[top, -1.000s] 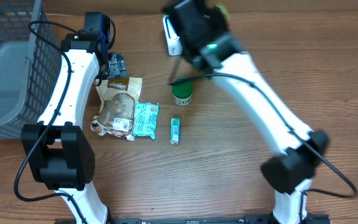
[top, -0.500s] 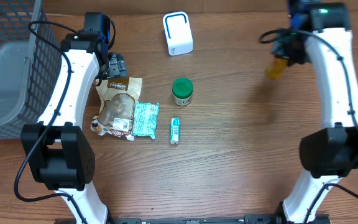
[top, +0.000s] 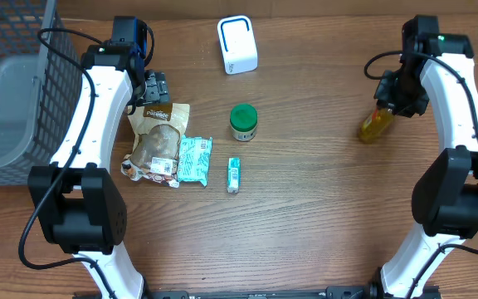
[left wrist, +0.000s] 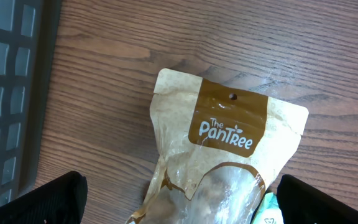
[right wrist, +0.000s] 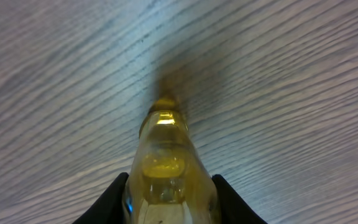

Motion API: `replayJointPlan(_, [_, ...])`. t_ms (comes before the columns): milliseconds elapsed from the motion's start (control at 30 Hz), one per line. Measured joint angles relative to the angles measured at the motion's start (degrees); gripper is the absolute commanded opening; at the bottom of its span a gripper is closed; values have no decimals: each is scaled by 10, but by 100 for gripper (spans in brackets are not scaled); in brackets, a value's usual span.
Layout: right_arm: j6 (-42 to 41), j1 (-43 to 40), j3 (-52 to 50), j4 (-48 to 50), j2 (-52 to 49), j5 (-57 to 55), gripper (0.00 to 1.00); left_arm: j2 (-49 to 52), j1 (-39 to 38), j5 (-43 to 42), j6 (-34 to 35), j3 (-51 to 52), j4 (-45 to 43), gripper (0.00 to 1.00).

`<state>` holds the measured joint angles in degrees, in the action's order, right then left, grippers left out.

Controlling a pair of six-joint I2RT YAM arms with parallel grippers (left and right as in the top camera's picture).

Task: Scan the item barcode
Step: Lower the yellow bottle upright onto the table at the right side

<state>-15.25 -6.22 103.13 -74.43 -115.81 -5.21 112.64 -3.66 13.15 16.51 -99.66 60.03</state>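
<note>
A yellow bottle (top: pixel 373 125) hangs tilted at the far right of the table, and my right gripper (top: pixel 394 101) is shut on it. In the right wrist view the bottle (right wrist: pixel 165 155) fills the space between both black fingers (right wrist: pixel 114 199), its far end pointing down toward the wood. The white scanner (top: pixel 237 45) stands at the back centre, far from the bottle. My left gripper (top: pixel 154 86) hovers open over the top of a brown PanTree bag (top: pixel 158 137). In the left wrist view that bag (left wrist: pixel 229 137) lies between the gripper's wide-apart fingertips (left wrist: pixel 48 199), untouched.
A teal packet (top: pixel 195 158), a small green tube (top: pixel 234 174) and a green-lidded jar (top: pixel 243 122) lie near the bag. A dark wire basket (top: pixel 15 83) with a grey bin inside stands at the left edge, its mesh (left wrist: pixel 8 93) close to the left gripper.
The right arm swung from beside the scanner to the far right, carrying the yellow bottle, then lowered it toward the table. The left arm has not moved.
</note>
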Motion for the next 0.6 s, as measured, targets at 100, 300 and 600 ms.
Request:
replayJointPlan(100, [1, 0, -14, 5, 0, 2, 23, 0, 0, 0, 0, 0, 0, 100])
replayJointPlan(300, [4, 0, -16, 9, 0, 3, 55, 0, 0, 0, 0, 0, 0, 100])
replayJointPlan(600, [3, 0, -16, 4, 0, 5, 58, 0, 0, 0, 0, 0, 0, 99])
